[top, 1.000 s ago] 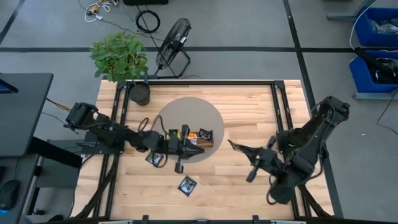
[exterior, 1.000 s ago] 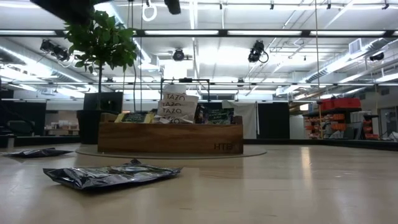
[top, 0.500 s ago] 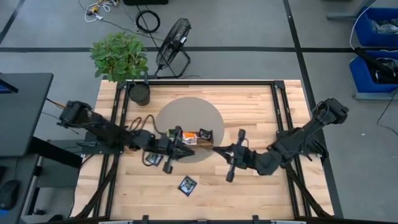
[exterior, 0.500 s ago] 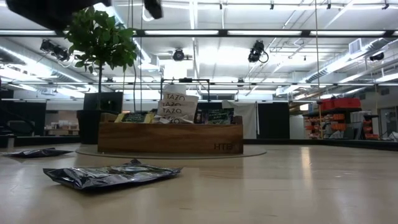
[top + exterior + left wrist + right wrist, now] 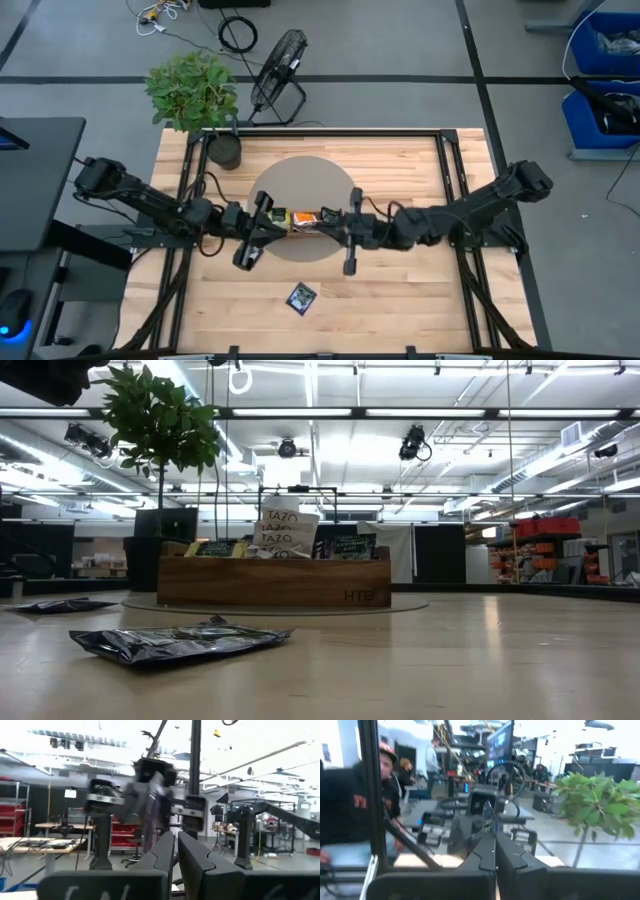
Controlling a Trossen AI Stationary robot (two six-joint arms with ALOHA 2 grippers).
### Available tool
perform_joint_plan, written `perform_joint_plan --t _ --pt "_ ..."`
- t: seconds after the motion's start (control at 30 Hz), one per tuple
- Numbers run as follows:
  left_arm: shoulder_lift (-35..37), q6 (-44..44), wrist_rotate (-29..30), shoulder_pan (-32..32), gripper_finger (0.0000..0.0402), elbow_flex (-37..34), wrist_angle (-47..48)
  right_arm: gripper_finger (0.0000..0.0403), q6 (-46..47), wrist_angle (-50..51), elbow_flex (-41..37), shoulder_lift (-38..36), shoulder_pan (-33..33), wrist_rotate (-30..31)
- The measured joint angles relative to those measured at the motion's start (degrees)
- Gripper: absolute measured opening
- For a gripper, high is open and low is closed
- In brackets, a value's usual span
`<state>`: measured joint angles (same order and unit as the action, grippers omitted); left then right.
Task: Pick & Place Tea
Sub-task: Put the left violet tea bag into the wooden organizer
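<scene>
From above, the left pincer (image 5: 247,254) is above the wooden tray's left end, pressed almost together and holding nothing I can make out. The right pincer (image 5: 349,262) has swung in beside the tray, pressed together on a thin dark sachet. One dark tea sachet (image 5: 301,296) lies loose near the front edge.

At table height, a crumpled sachet (image 5: 180,641) lies in front; several sachets stand in the tray (image 5: 272,581).

Likely handing the held sachet to the left pincer is next.
</scene>
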<state>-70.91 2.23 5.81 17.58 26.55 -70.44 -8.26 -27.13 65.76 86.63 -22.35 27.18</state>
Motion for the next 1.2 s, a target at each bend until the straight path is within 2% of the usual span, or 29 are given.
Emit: perform_joint_plan --t 0.1,0.23,0.53,0.7,1.2 --pt "-0.01 -2.40 -0.18 0.04 0.0030 0.00 -0.05 0.0000 0.25 -3.40 0.00 1.27 1.80 -3.87" --pt "-0.01 -2.94 -0.10 -0.04 0.0042 0.00 -0.31 0.0000 0.03 -3.67 0.00 2.18 3.02 -5.00" --pt "-0.01 -3.37 0.94 -0.17 0.0125 -0.02 -1.44 0.0000 0.21 -3.76 0.00 2.84 3.69 -6.30" --pt "-0.03 -3.56 3.51 -0.17 0.0154 -0.02 -1.74 0.0000 0.38 -4.31 0.00 3.09 4.06 -7.30" --pt "-0.07 -5.47 5.12 -1.72 0.0161 0.06 -0.11 0.0000 0.71 -7.43 0.00 5.60 3.18 -8.88"
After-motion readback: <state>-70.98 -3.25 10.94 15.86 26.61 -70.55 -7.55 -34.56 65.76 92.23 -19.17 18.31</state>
